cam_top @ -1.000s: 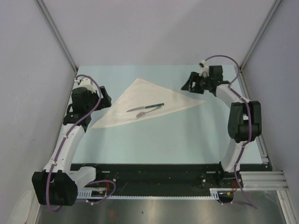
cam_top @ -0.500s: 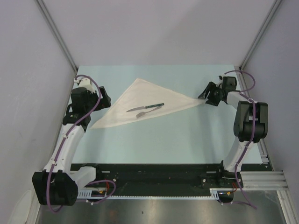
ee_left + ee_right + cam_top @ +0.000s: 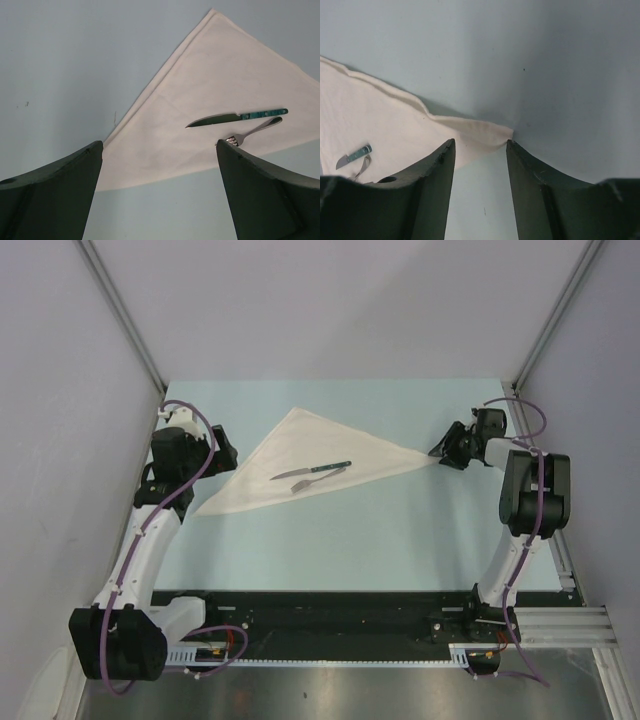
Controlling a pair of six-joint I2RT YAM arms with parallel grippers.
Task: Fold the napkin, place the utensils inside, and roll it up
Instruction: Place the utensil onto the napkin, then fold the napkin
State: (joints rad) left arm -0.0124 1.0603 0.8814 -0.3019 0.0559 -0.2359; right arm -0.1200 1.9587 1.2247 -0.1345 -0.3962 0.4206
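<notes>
One white triangular napkin (image 3: 300, 450) carries one knife (image 3: 312, 471) and one fork (image 3: 322, 480); its three o'clock corner sits between the right gripper's (image 3: 480, 144) parted fingers.

1. We see bare worktop (image 3: 330, 540) between the napkin (image 3: 300, 445) and the arm bases, passable.
2. Knife (image 3: 312, 470) and fork (image 3: 322, 479) block mid-napkin.
3. Right end effector (image 3: 443, 452) crowds the napkin's right corner, left end effector (image 3: 228, 448) its left edge.
</notes>
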